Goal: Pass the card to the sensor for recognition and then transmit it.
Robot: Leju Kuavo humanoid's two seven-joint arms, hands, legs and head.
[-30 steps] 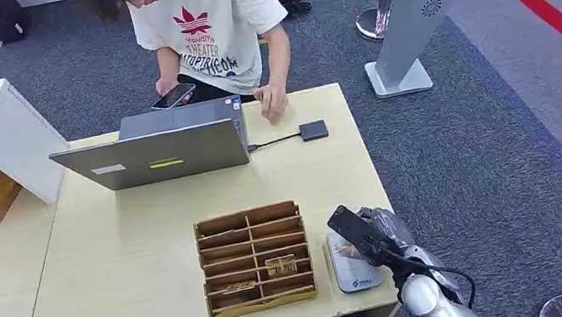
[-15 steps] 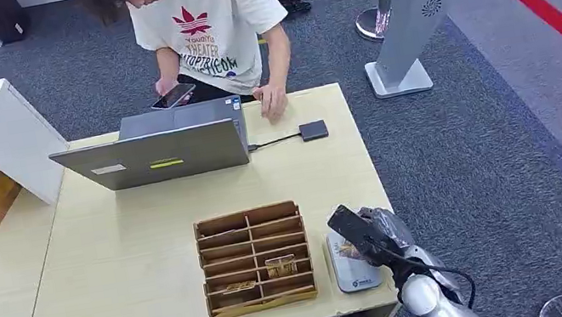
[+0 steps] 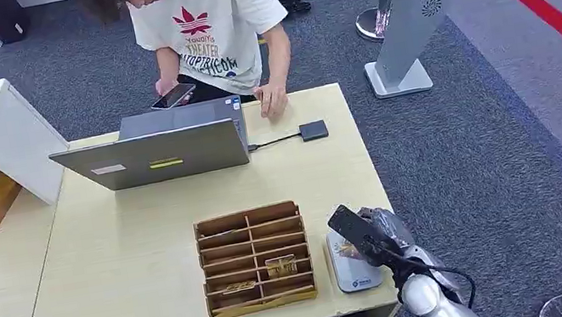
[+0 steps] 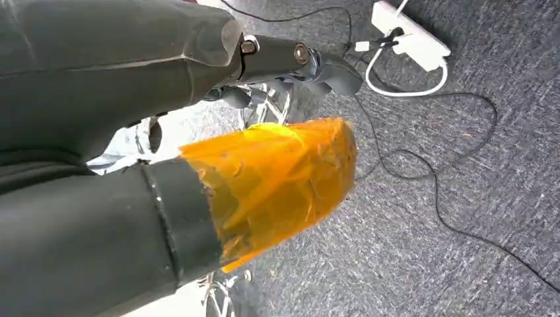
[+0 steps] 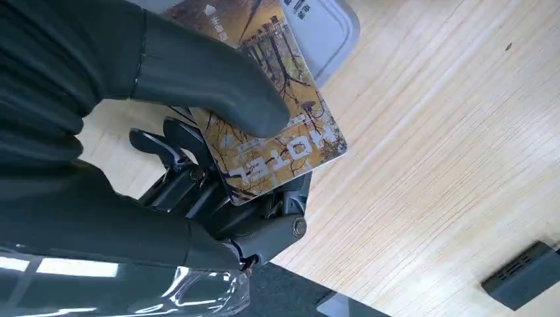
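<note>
One card (image 5: 264,125) sat pinched in the right robot hand (image 5: 198,132) over the sensor (image 3: 353,263); holding it flat and steady seemed wise.

The card (image 5: 267,125) pinched in the right hand (image 5: 165,132) reads "HOTEL". At twelve o'clock, the person's white shirt (image 3: 206,16) shows partly readable print, "THEATER" above letters ending "COM".

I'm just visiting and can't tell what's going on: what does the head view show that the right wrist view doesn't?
Head view alone: the person behind the laptop, the compartmented cardboard box, and the grey carpet. Right wrist view alone: the card's print, a tree picture and the word HOTEL, with the thumb pressing it. Both: the right hand over the light grey sensor on the wooden table, and the small dark adapter.
</note>
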